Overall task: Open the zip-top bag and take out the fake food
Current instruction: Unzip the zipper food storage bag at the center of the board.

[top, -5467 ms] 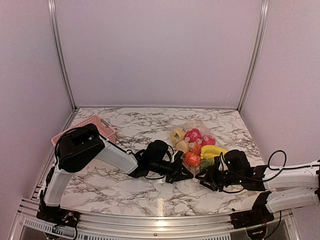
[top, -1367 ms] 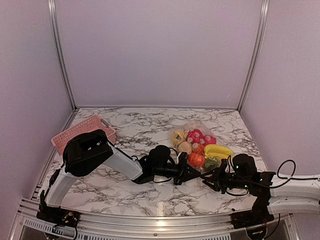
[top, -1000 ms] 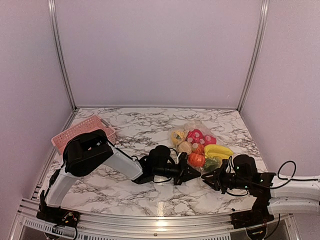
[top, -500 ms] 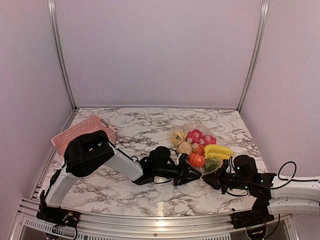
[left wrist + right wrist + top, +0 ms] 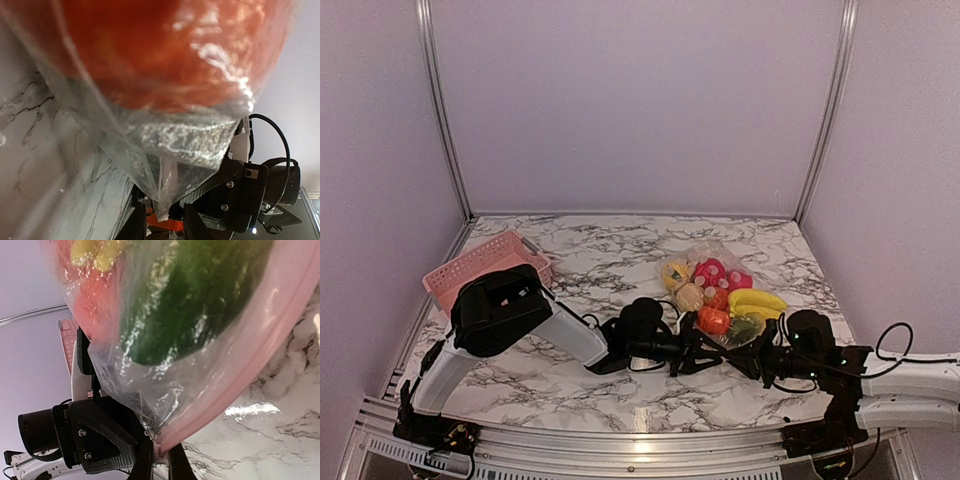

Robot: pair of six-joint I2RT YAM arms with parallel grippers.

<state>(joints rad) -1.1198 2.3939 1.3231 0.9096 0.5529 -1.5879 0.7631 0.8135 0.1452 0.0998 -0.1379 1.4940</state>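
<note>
Marble table (image 5: pixel 570 390), right of centre: the zip-top bag (image 5: pixel 716 252) lies with the fake food (image 5: pixel 708 272) inside. At its near edge, the left gripper (image 5: pixel 165 227) stands slightly parted around a bag corner. The right gripper (image 5: pixel 159 462) is pinched tight on the pink zip strip.

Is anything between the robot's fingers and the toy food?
Yes. The clear zip-top bag is wrapped all around the fake food, so its plastic is in the way. The right gripper pinches the bag's edge; the left gripper is open around a corner. Neither touches the food itself.
</note>
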